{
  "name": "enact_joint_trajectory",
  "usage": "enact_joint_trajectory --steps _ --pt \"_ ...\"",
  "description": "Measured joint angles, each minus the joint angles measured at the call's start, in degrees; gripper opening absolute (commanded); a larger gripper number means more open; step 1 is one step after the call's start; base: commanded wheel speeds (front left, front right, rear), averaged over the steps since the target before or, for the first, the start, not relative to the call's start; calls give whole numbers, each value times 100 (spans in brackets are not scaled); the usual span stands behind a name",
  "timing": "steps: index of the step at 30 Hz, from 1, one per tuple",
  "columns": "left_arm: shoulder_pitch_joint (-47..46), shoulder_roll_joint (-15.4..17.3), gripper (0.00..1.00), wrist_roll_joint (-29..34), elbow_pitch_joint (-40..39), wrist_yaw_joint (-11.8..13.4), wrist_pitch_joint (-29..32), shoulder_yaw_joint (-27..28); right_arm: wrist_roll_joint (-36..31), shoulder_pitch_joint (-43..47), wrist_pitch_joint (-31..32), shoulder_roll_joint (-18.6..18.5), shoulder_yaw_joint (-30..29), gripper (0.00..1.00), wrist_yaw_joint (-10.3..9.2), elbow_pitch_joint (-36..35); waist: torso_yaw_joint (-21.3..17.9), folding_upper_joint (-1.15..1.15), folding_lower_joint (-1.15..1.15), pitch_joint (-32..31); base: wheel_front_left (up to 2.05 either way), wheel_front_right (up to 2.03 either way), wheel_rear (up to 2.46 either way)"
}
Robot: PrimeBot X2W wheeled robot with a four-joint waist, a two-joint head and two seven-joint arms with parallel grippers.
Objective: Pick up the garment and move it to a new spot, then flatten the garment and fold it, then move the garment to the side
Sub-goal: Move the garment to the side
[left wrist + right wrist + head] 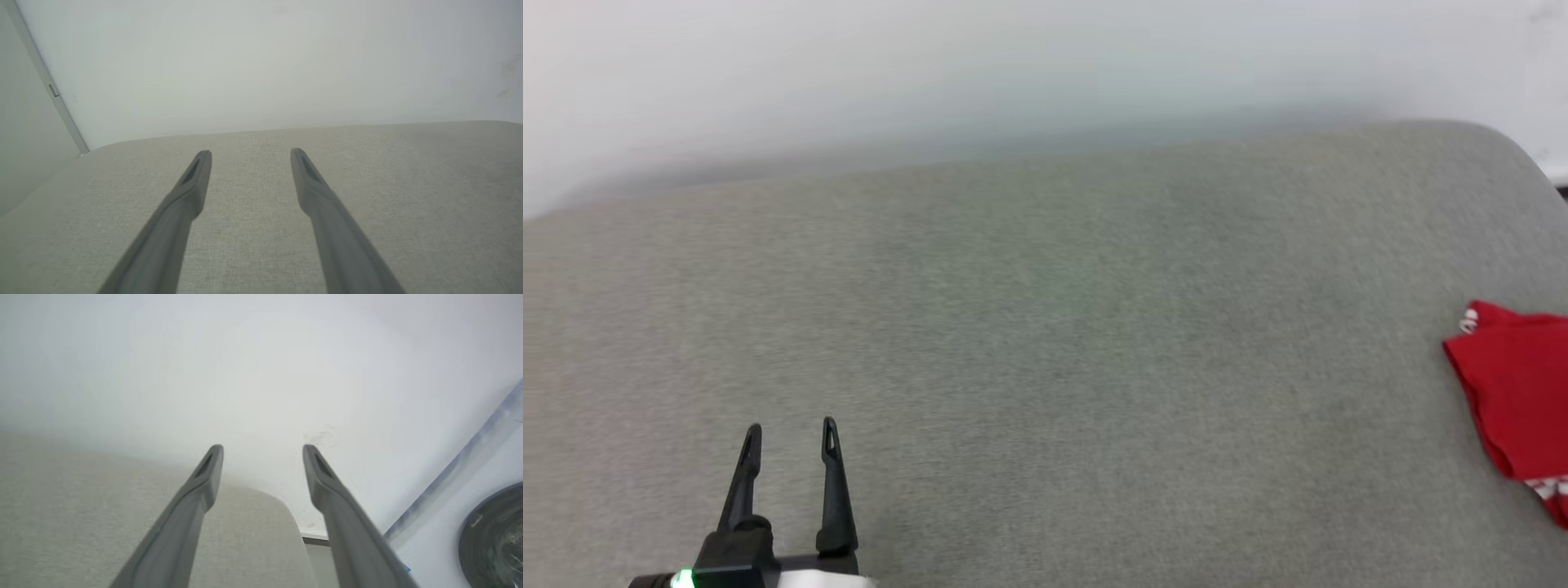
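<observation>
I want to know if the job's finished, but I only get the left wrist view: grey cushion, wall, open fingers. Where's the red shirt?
Observer: Head view: the garment lies, apparently folded, at the right edge of the cushion, partly cut off by the frame.
Operator: Is the left hand near it?
Observer: No, the left hand sits at lower left, far across the cushion from it.
Operator: And the right hand?
Observer: Its wrist view shows the right hand open and empty, aimed past the cushion's corner at the wall.
</observation>
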Motion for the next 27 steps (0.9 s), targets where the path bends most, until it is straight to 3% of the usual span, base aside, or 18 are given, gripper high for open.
enact_joint_trajectory --steps 5,11,19,27 --pt "151 -10 100 -38 109 0 1 35 -569 1449 -1 934 -1093 100 -1 -1701 291 0 0 -299 0 0 0" --pt "245 -21 100 -46 219 -51 0 33 -884 2527 -2 1960 -1423 100 -1 -2961 558 0 0 -554 0 0 0" --pt "243 -26 100 -45 309 -103 0 -7 -901 3502 -1 2727 -1358 100 -1 -3533 762 0 0 -692 0 0 0" --pt "277 -31 100 -45 383 -148 0 -46 -843 4306 -1 3081 -1328 100 -1 -3855 891 0 0 -778 0 0 0"
